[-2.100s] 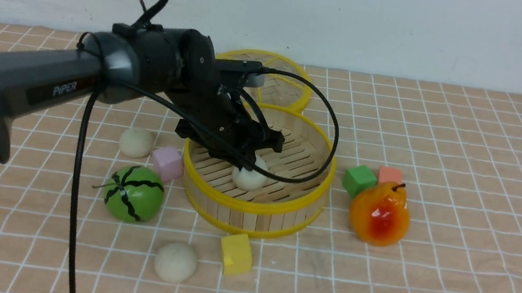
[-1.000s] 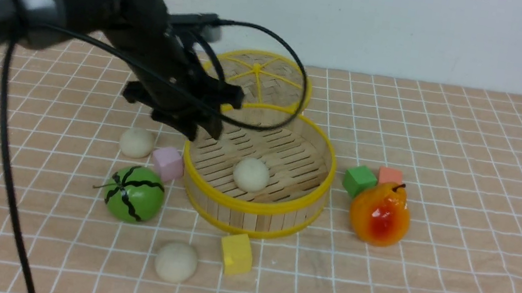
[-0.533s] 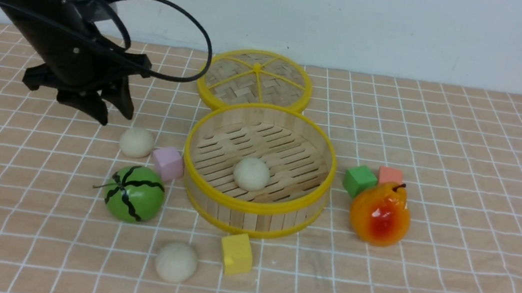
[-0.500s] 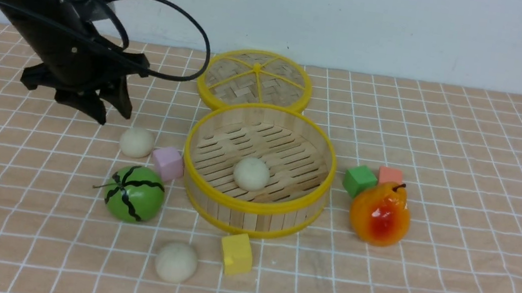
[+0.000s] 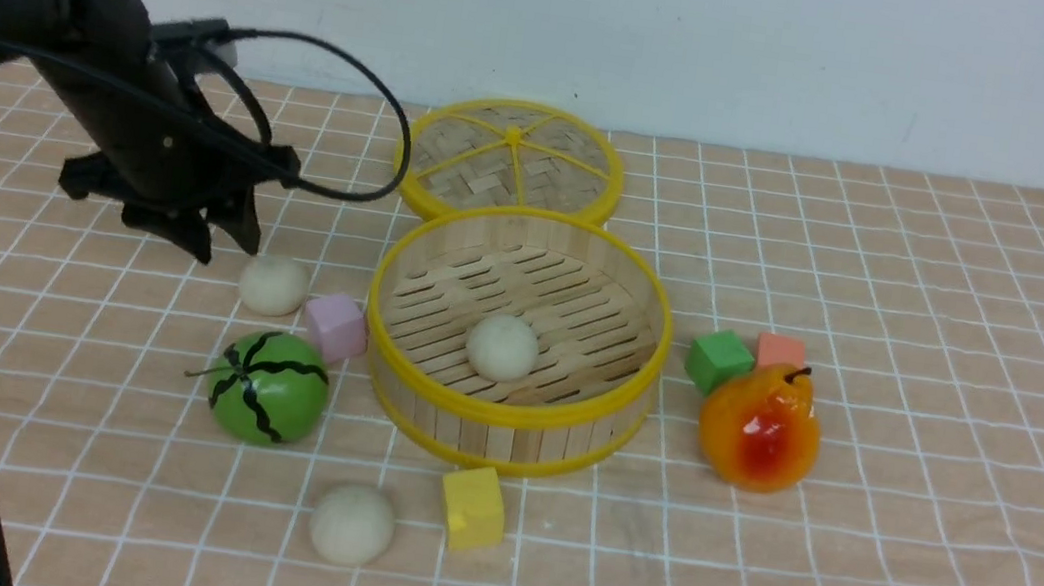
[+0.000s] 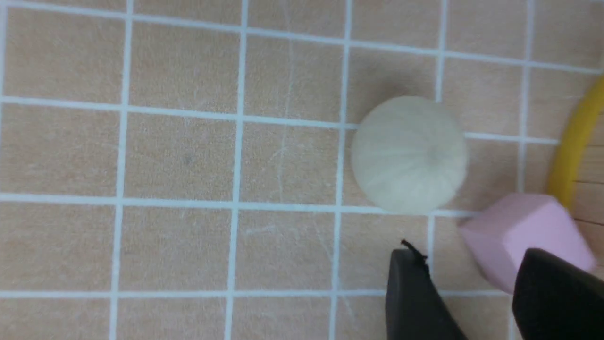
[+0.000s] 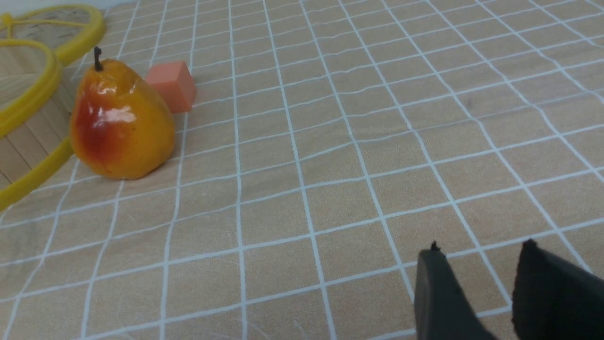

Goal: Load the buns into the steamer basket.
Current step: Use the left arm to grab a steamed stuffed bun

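Observation:
The steamer basket (image 5: 505, 420) stands mid-table with one bun (image 5: 503, 348) lying on its slatted floor. A second bun (image 5: 274, 285) rests on the cloth left of the basket, beside a pink cube (image 5: 335, 327). A third bun (image 5: 352, 524) lies near the front. My left gripper (image 5: 227, 249) hovers open just behind and left of the second bun, holding nothing. In the left wrist view that bun (image 6: 409, 155) sits ahead of the open gripper (image 6: 472, 257), apart from it, with the pink cube (image 6: 519, 231) and the basket's rim (image 6: 573, 146) alongside. My right gripper (image 7: 481, 252) is open over bare cloth.
A flat woven lid (image 5: 511, 161) lies behind the basket. A green striped melon ball (image 5: 269, 388) sits front left and a yellow cube (image 5: 473, 507) in front. Right of the basket are a green cube (image 5: 719, 360), a salmon cube (image 5: 781, 350) and a pear (image 5: 759, 427).
My left gripper left the bun in the basket, rose, swung left across the table, and has now come down close behind the bun beside the pink cube.

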